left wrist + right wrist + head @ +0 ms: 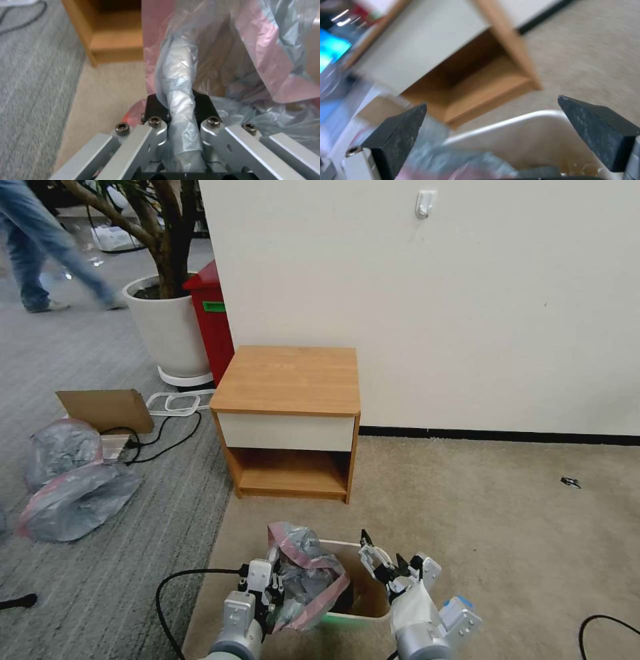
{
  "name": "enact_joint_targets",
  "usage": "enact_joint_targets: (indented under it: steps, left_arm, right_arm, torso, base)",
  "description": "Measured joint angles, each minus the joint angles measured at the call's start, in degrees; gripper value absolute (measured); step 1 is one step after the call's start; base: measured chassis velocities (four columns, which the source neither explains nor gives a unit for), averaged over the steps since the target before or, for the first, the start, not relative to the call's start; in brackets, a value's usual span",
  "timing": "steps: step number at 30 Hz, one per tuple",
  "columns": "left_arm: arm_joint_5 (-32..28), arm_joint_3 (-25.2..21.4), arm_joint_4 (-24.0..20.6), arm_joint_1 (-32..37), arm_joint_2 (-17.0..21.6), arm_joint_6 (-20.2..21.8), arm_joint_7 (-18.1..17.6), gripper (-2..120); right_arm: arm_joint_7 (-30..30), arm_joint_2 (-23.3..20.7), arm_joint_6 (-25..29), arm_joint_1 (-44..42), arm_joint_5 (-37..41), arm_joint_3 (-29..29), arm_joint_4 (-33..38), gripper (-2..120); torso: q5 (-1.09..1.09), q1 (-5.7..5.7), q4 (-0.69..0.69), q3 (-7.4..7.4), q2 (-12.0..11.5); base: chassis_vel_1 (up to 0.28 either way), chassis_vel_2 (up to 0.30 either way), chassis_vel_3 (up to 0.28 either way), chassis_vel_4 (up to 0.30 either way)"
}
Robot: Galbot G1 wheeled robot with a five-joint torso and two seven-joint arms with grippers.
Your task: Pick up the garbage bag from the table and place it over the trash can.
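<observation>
The garbage bag (303,575), crinkly grey plastic with a pink band, hangs bunched over the left half of the cream-white trash can (353,617) on the beige carpet. My left gripper (275,581) is shut on a twisted fold of the garbage bag (181,107), with its black pads (155,107) pinching the plastic. My right gripper (383,560) hovers open above the can's right side, with its fingers (398,135) spread wide over the trash can's rim (520,118) and nothing between them. The table (288,380) stands against the wall beyond the can, its top bare.
Two stuffed grey bags (73,493) lie on the grey carpet at left, near a cardboard piece (107,410) and cables (163,437). A red bin (212,323) and a white plant pot (167,327) stand behind the table. A black cable (173,587) runs by my left arm.
</observation>
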Motion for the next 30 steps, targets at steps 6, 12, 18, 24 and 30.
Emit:
enact_joint_targets:
  steps: [6,12,18,24,30]
  left_arm:
    - [0.5,-1.4,-1.7,1.0,0.4,-6.8,1.7,7]
    - [3.8,-2.4,-4.4,1.3,1.1,-10.7,4.6,7]
    - [8.3,-3.1,-5.7,1.9,1.4,-12.8,6.4,7]
    - [10.0,-3.7,-6.2,1.8,1.5,-14.3,7.9,7]
    - [10.8,-4.5,-6.6,1.7,1.9,-15.7,9.4,7]
  right_arm:
    - [-7.7,-0.3,0.3,-1.1,-12.8,-2.1,-0.2,100]
    - [-8.9,-0.1,0.2,0.6,-20.2,-4.5,-1.0,100]
    - [-8.7,1.4,-1.6,3.5,-21.9,-5.7,-1.4,99]
    - [-8.3,1.4,-4.6,4.9,-21.6,-6.1,-1.2,96]
    - [-6.4,1.5,-7.4,7.2,-20.5,-6.7,-1.9,94]
  torso:
    - [0.01,0.00,0.00,0.00,0.0]
    - [0.00,0.00,0.00,0.00,0.0]
    - [0.00,0.00,0.00,0.00,0.0]
    - [0.00,0.00,0.00,0.00,0.0]
    - [0.00,0.00,0.00,0.00,0.0]
  base:
    - [0.000,0.000,0.000,0.000]
    - [0.000,0.000,0.000,0.000]
    - [0.000,0.000,0.000,0.000]
    - [0.000,0.000,0.000,0.000]
    - [0.000,0.000,0.000,0.000]
